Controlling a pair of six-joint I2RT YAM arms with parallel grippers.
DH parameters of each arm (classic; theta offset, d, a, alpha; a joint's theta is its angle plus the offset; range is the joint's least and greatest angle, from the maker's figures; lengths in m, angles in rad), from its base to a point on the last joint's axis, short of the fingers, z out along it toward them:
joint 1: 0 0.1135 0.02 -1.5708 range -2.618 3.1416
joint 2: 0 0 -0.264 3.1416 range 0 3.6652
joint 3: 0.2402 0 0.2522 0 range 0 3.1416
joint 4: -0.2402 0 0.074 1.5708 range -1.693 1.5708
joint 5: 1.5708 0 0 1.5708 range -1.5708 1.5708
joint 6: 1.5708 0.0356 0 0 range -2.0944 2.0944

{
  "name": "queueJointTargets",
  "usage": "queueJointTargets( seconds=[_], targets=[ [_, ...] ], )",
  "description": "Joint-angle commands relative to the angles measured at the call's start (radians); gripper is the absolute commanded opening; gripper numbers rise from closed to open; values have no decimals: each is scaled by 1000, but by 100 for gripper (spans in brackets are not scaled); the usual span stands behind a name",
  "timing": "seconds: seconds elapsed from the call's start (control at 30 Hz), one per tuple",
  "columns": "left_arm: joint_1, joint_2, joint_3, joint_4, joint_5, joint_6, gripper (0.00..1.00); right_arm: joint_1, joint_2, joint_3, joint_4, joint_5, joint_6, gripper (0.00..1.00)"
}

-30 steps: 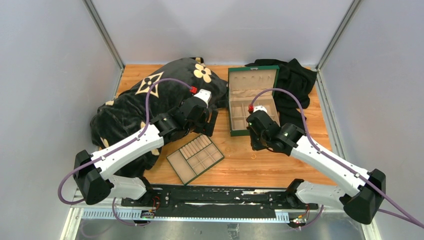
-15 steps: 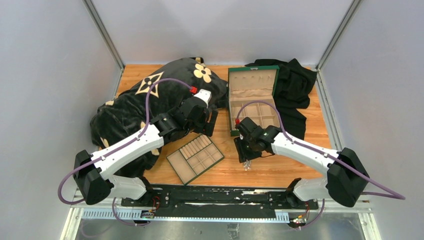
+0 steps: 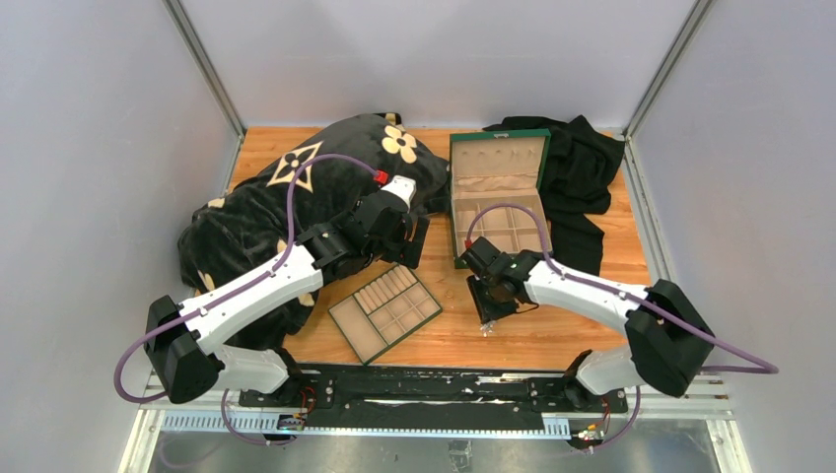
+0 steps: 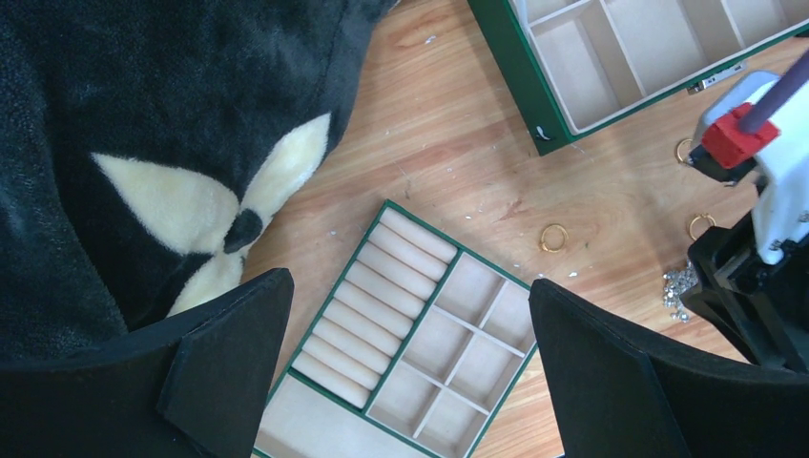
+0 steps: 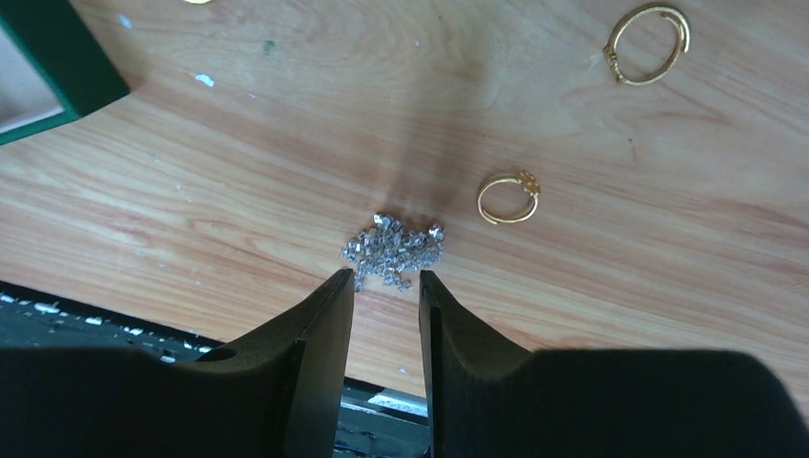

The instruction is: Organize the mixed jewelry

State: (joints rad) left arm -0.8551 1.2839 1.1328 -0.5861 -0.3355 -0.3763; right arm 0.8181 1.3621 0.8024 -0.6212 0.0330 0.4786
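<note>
The right fingers (image 5: 329, 305) stand a little apart with nothing clamped between them. Their tips are down at the edge of the silvery cluster (image 5: 393, 250), and whether they touch it cannot be told. The cluster lies loose on the wooden surface (image 5: 668, 286). Just beside it is a thin gold ring (image 5: 508, 197), and a larger gold hoop (image 5: 647, 43) lies farther off, apart from both. The left fingers (image 4: 238, 334) are spread wide and hold nothing; they hang above the green tray (image 4: 477, 286), which lies flat on the surface. In the left wrist view, another gold ring (image 4: 552, 238) lies on the wood between the tray and the right arm, and the larger hoop (image 4: 684, 150) lies near the front wall of the open green box (image 4: 520, 72). A black blanket (image 4: 143, 143) with a cream flower sits on the tray's other side. In the top view, a black cloth (image 3: 582, 177) lies heaped beside the box.
</note>
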Motion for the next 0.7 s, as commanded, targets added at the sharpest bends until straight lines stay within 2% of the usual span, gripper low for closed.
queueJointTargets(
  seconds=[0.0, 0.2, 0.33, 0.67],
  targets=[
    [-7, -5, -3, -11, -5, 5, 100, 13, 63, 1, 17, 27, -3, 36],
    [-7, -1, 12, -21, -12, 16, 100, 15, 116, 11, 44, 18, 0, 27],
    [-7, -5, 6, -21, -6, 16, 100, 17, 107, 12, 33, 30, -6, 6],
    [-7, 7, 11, -19, -5, 26, 100, 18, 16, 67, -62, 64, -7, 0]
  ],
)
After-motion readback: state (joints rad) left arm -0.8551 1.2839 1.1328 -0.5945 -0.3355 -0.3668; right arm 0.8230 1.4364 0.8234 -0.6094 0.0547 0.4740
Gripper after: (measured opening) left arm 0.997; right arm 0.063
